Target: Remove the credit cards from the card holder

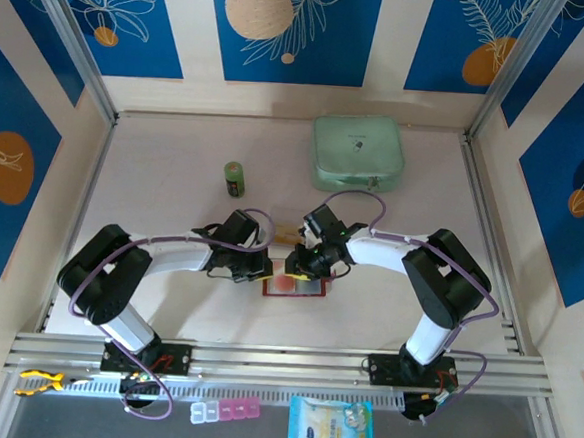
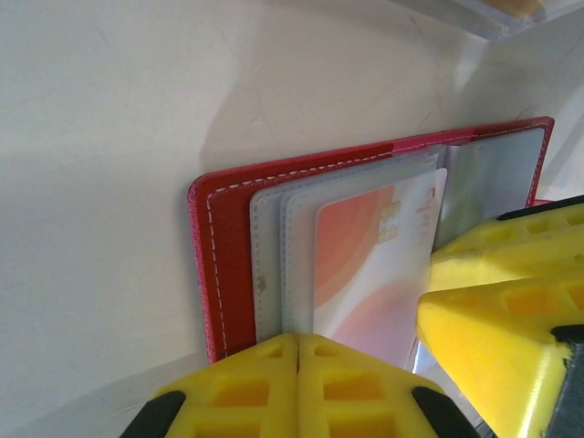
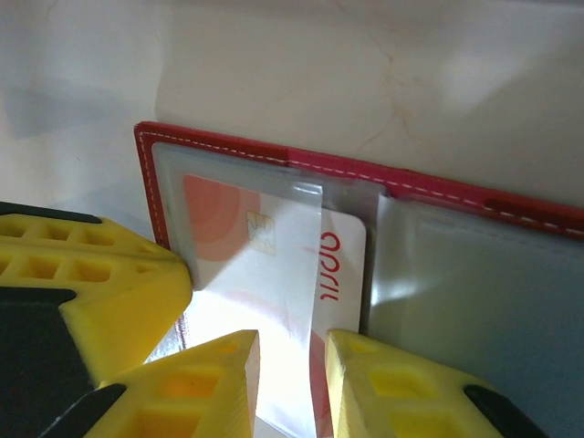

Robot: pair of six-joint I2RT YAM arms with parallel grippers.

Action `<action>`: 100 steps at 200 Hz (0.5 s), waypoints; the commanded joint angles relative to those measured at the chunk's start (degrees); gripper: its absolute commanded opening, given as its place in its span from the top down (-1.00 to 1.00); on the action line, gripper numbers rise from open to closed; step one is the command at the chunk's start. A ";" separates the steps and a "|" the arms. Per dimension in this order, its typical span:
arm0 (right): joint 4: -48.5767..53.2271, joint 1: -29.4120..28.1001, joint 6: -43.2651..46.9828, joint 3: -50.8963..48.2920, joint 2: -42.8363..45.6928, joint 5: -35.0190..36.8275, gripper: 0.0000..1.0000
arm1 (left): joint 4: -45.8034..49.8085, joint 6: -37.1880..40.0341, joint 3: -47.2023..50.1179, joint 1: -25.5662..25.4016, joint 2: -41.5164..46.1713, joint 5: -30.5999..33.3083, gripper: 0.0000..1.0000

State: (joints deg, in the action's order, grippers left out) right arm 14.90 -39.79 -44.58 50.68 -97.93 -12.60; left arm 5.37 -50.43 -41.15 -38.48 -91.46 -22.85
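Top external: both arms reach inward to the lower centre of the frame. The card holder (image 1: 294, 287) lies open and flat on the table (image 1: 176, 151), red border showing. The left gripper (image 1: 259, 268) is at its left edge, the right gripper (image 1: 298, 267) over its upper edge; from this height I cannot tell how the fingers stand. A clear plastic box with something tan in it lies on the table just above the grippers. Mint green case (image 1: 358, 153) upper centre-right, green cylinder (image 1: 235, 178) to its left, both well apart from the holder.

Left wrist: holder mid-frame, clear sleeves fanned. A white card (image 2: 365, 274) with orange discs and a chip sits in one sleeve. Left fingers (image 2: 246, 388) at the bottom edge, pressed together with no gap, tips at the holder's edge. The right gripper's yellow fingers (image 2: 497, 265) enter from the right, onto the card.

Right wrist: white card centre, partly out of its sleeve toward the right, red lettering bare. Right fingers (image 3: 205, 383) at the bottom, parted by a narrow gap, with card and sleeve edge showing between them. The left gripper's yellow block sits at the holder's left edge.
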 commanded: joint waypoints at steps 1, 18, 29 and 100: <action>5.20 -0.42 1.24 0.91 1.23 2.95 0.46 | 4.30 1.37 0.65 0.32 0.41 1.67 0.86; 5.94 -0.49 1.66 1.60 1.09 3.32 0.46 | 4.39 1.39 0.54 0.37 0.33 1.67 0.86; 6.61 -0.63 2.02 2.10 1.01 3.83 0.46 | 4.39 1.48 0.39 0.36 0.47 1.68 0.86; 8.83 -0.90 2.96 3.48 1.34 4.87 0.46 | 5.35 2.01 -0.41 0.60 0.70 1.85 0.86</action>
State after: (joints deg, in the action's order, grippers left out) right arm 20.53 -40.38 -42.41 53.23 -97.93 -8.91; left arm 5.91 -50.00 -41.15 -38.41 -91.31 -22.85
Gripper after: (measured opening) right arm 0.272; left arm 0.070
